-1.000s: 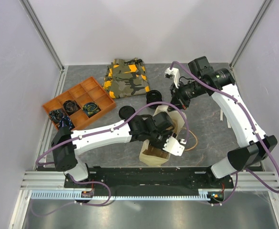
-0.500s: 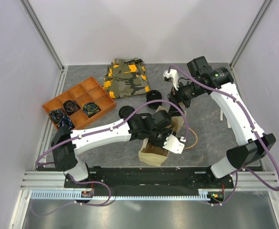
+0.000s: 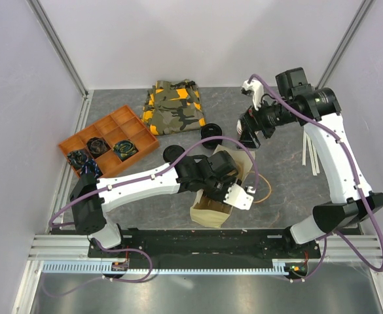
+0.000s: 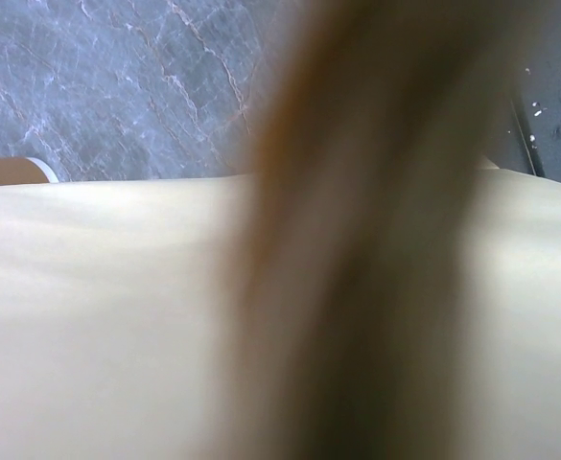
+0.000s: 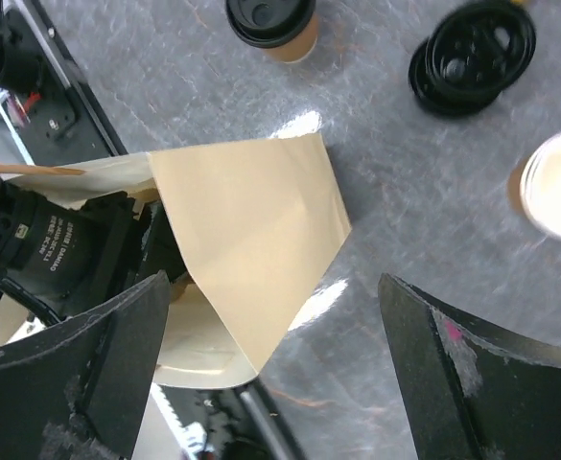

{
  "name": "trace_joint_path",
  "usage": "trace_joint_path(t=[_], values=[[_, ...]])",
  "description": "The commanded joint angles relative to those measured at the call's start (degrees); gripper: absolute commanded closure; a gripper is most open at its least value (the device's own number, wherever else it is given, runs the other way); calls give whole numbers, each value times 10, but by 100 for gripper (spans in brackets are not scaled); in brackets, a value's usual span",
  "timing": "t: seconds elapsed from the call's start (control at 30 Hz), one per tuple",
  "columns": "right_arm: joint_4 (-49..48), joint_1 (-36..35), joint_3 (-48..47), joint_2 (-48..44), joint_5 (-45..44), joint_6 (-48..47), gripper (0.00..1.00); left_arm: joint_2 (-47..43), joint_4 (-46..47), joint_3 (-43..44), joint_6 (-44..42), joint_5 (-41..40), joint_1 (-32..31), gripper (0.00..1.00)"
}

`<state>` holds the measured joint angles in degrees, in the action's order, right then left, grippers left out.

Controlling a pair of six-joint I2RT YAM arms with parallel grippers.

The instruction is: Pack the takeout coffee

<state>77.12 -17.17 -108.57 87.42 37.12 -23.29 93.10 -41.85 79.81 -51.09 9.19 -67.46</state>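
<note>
— Two claws to watch, and the right gripper (image 5: 272, 283) is the clear one: fingers splayed wide, nothing between them, hanging over the paper bag (image 5: 261, 220).

— And the left gripper (image 3: 238, 196)?

— Down at the bag's mouth, but its own camera is smothered by tan paper and a brown blur. Pinching the rim or just resting there, I can't tell.

— So where's the takeout coffee (image 5: 272, 24)?

— Standing upright on the grey table (image 5: 395, 182), outside the bag and well apart from both claws. Near it sits a stack of black lids (image 5: 472, 53), and a lidless cup (image 5: 553, 182) shows at the edge of the right wrist view.

— How does it handle, you reckon?

— Light, I'd guess, though nobody can say from here whether it's filled. It's a thin paper wall, so it likely dents if squeezed hard. That lid looks only pressed on, glossy and slick; grab there and it may pop off or slide.

— So take it by the body?

— From the side, across the brown wall just under the lid's rim, where the paper should be stiffest. Gentle squeeze, and keep it upright all the way, because a tilt could spill. The bag's flap leans across the opening, so the way in looks narrow.
</note>
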Motion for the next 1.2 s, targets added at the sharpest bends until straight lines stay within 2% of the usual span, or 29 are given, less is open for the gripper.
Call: trace_joint_path(t=[0.0,0.13,0.23,0.43,0.53,0.57,0.63,0.67,0.77,1.17], values=[[65,8,68,-44,4,75,2,-16,2,14,32,-8,3,88],[51,10,98,-85,-2,90,9,-18,8,11,42,-18,4,88],[37,8,118,-95,-13,102,18,-19,17,10,52,-28,5,88],[30,-11,140,-88,-13,86,32,-27,36,2,64,-46,8,88],[36,-15,145,-78,-1,65,60,-33,43,-4,71,-53,8,87],[46,-15,144,-74,12,53,75,-34,45,-6,73,-55,8,87],[63,-15,130,-51,15,32,87,-39,47,-7,75,-57,9,87],[66,-15,119,-43,7,36,100,-41,48,-9,78,-58,9,87],[68,-15,108,-29,-11,20,100,-47,48,-12,82,-58,10,87],[66,-22,95,-69,-2,-48,100,-48,24,-24,70,-36,37,87]])
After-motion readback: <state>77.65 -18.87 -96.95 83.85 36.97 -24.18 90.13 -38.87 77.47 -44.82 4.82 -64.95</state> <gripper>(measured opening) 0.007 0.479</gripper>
